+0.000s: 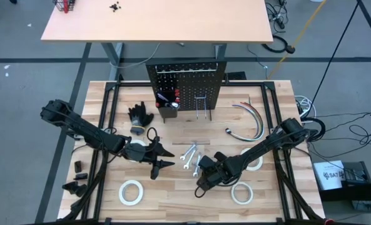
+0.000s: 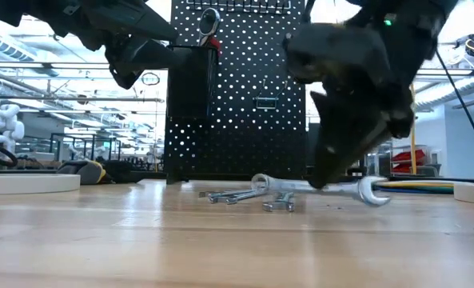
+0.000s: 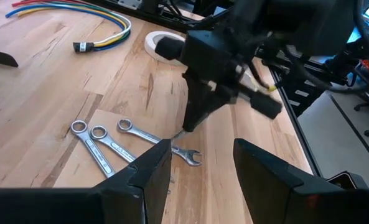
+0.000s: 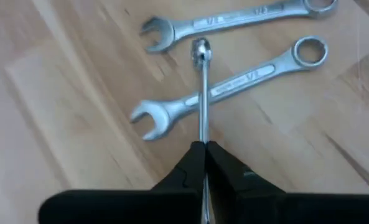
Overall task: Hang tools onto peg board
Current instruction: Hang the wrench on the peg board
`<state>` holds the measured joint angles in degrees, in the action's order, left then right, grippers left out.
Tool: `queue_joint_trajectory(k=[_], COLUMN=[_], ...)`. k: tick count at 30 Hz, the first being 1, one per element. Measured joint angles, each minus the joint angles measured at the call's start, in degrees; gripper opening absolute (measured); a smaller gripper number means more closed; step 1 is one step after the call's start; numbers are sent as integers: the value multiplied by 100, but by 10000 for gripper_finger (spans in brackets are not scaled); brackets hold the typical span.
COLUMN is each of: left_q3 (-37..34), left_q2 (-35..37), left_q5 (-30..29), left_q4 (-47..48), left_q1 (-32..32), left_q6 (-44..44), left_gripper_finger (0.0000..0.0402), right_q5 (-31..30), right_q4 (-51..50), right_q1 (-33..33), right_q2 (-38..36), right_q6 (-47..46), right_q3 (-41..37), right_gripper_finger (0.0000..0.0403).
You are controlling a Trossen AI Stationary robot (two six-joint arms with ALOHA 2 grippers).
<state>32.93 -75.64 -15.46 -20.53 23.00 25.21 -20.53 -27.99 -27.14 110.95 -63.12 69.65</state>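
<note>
the right gripper (image 4: 204, 155) has its jaws pinched tight on a slim wrench (image 4: 201, 93), whose long axis runs straight out toward twelve o'clock over two loose wrenches (image 4: 228, 87). the left gripper (image 3: 200, 165) waits part open, empty. farther off, the peg board (image 1: 191, 84) holds its bin (image 1: 168, 111) of screwdrivers (image 1: 166, 98).

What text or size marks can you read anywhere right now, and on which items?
"1/2", roughly: stamped on the shank of the nearer silver combination wrench in the right wrist view; the digits are soft.
Stamped marks on the farther silver wrench: too blurred to read.
Silver wrenches in the left wrist view: no marks legible.
Black perforated peg board: no lettering visible.
</note>
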Motion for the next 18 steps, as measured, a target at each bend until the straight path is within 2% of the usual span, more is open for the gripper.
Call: queue_joint_trajectory(k=[18], left_q3=[0], left_q2=[0], left_q5=[-96], left_q4=[-1], left_q1=[-2], left_q6=[-3], left_gripper_finger=[176], right_q5=[-4], right_q4=[29], right_q1=[24], right_q2=[-6], right_q6=[97], right_q3=[7], right_gripper_finger=[2])
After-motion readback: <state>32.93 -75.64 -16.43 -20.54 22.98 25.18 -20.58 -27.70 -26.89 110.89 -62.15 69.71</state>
